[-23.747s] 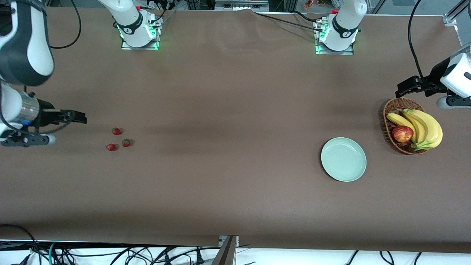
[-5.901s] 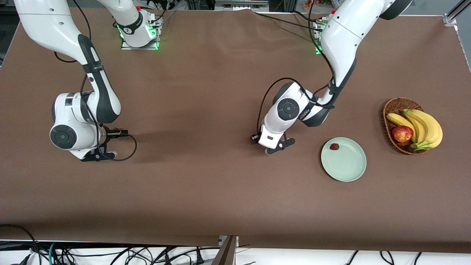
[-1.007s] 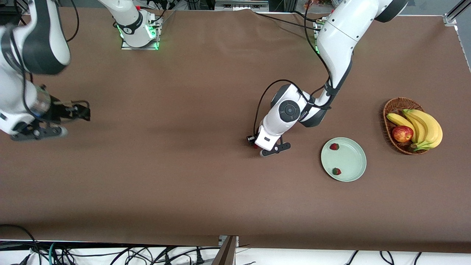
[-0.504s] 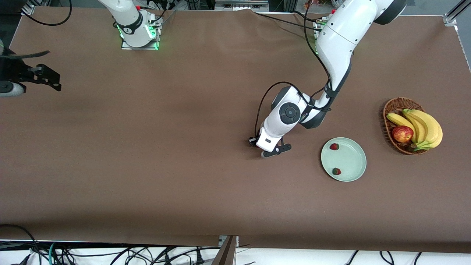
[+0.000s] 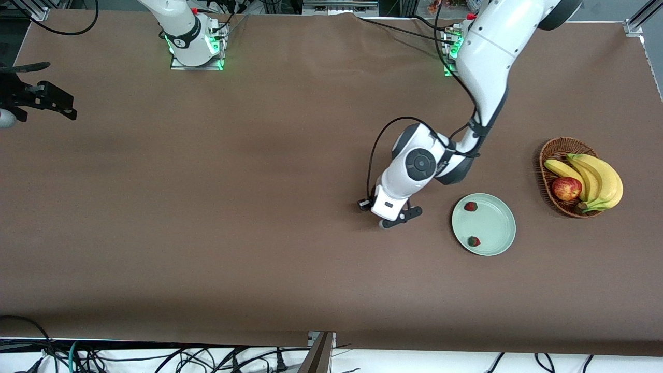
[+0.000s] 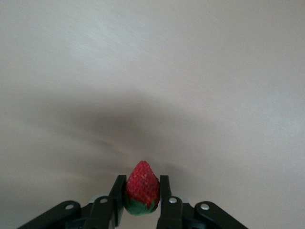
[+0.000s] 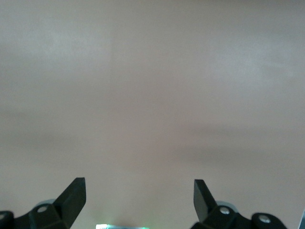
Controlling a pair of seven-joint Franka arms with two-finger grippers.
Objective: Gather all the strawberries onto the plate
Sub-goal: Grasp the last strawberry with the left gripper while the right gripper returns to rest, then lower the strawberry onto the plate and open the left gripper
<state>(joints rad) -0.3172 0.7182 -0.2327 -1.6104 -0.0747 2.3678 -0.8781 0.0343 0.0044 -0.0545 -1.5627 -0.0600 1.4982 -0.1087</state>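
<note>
The left gripper (image 6: 142,202) was clamped on a strawberry (image 6: 141,193), its two fingers (image 6: 117,198) pressing the berry's sides, the red tip pointing away from the wrist and the green top tucked between the fingers. In the front view this gripper (image 5: 386,210) hung low over bare brown counter (image 5: 259,207), just beside the plate (image 5: 492,225) on the side toward the right arm's end; the held berry itself was hidden there under the wrist.

Two other strawberries lay on the pale green plate, apart from each other: one (image 5: 470,206) near the rim farther from the front camera, the other (image 5: 473,241) near the rim nearer to it.

The right gripper (image 5: 44,98) waited at the right arm's end of the counter, its jaws spread wide with nothing between them, as the right wrist view (image 7: 138,195) showed over bare cloth.

A wicker basket (image 5: 550,155) with bananas (image 5: 595,178) and an apple (image 5: 566,188) stood near the plate, toward the left arm's end.
</note>
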